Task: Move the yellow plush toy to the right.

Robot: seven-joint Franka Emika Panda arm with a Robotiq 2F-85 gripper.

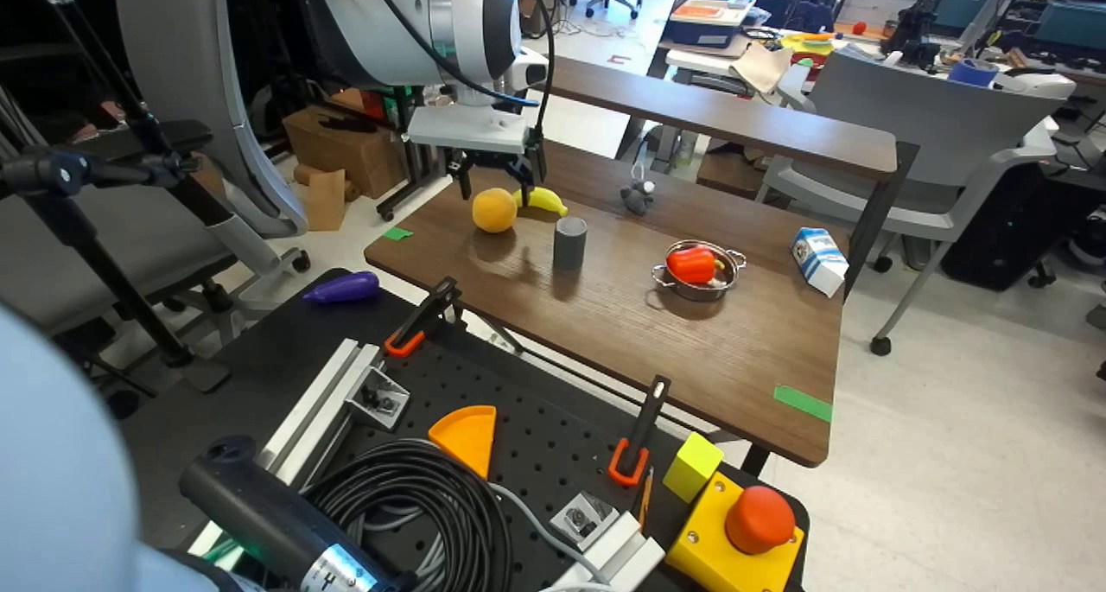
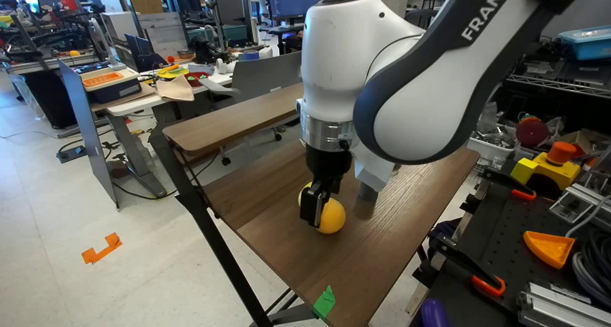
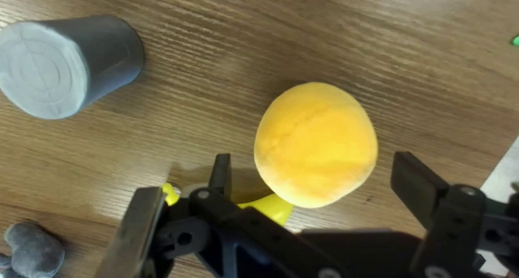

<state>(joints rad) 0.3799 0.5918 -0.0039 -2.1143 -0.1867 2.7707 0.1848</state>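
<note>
The yellow plush toy [image 1: 494, 211] is a round orange-yellow ball on the brown table, near its end with the green tape. It also shows in an exterior view [image 2: 333, 216] and in the wrist view [image 3: 316, 142]. My gripper [image 1: 495, 187] is just above and beside the toy, pointing down. In the wrist view the gripper [image 3: 313, 166] is open, its fingers wide apart. The toy lies between and ahead of the fingertips, with a gap to each finger. In an exterior view the gripper [image 2: 319, 210] partly covers the toy.
A yellow banana [image 1: 543, 200] lies close beside the toy, partly behind a finger in the wrist view [image 3: 272, 207]. A grey cup [image 1: 569, 246] stands nearby. Farther along are a small grey plush [image 1: 638, 197], a metal pot [image 1: 702, 295] holding a red pepper, and a carton [image 1: 819, 261].
</note>
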